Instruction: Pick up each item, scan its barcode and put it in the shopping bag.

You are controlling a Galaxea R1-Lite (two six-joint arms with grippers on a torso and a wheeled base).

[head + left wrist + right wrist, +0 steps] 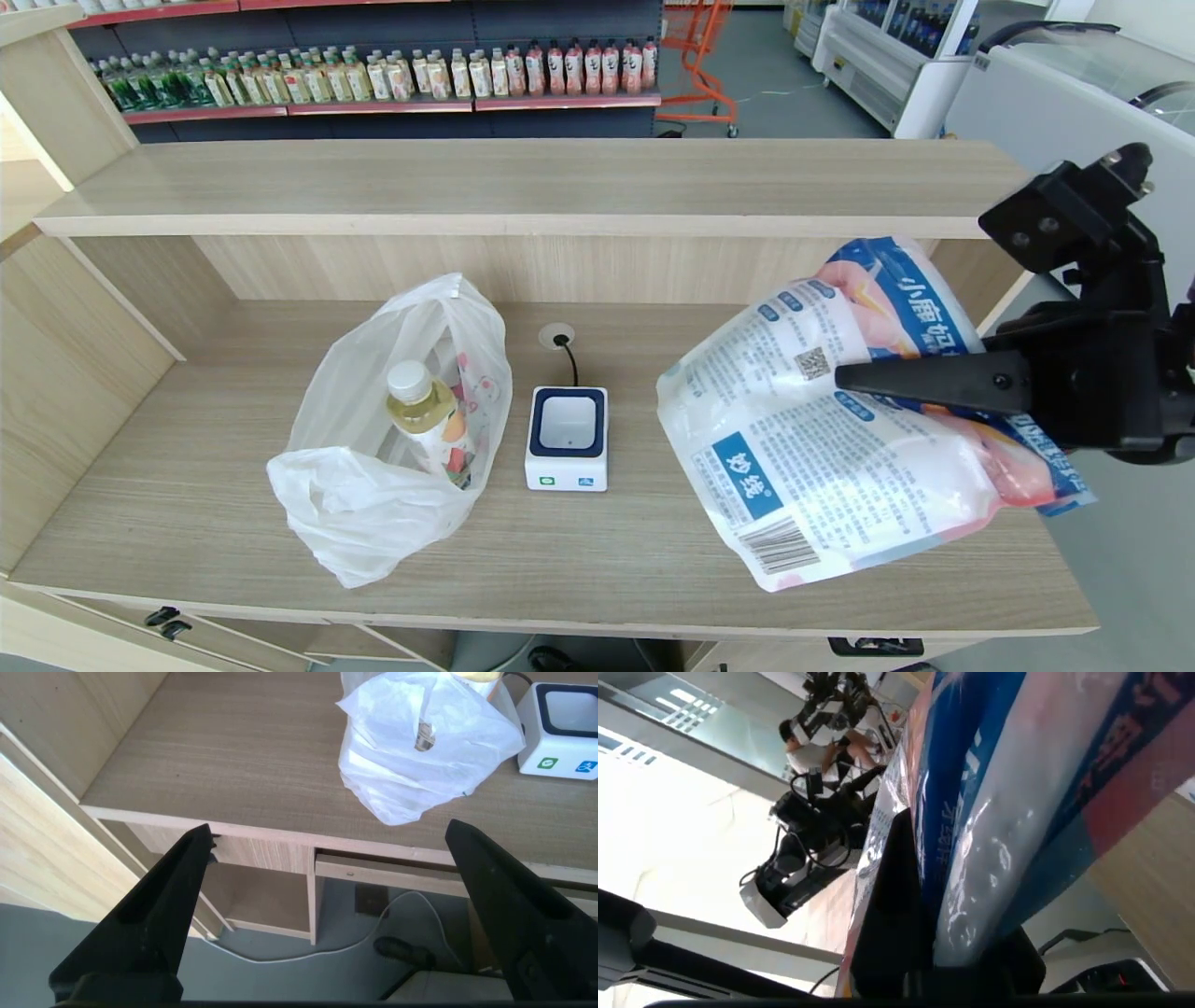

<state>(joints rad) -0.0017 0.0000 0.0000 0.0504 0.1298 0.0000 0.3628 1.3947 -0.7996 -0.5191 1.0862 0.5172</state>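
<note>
My right gripper [854, 376] is shut on a large blue, pink and white food packet [822, 439], held above the right side of the counter with its printed back and barcode facing up. The same packet [1027, 812] fills the space between the fingers in the right wrist view. A white barcode scanner [567, 438] sits at the counter's middle, left of the packet. Further left stands the white plastic shopping bag [392, 439] with a bottle [425, 411] upright inside. My left gripper [327, 910] is open, higher than and in front of the counter edge, the bag [425, 747] beyond it.
A raised wooden ledge [523, 187] runs along the counter's back and a side wall [84, 345] closes the left. The scanner's cable goes into a grommet [556, 336] behind it. Shelves of bottles [373, 75] stand in the shop behind.
</note>
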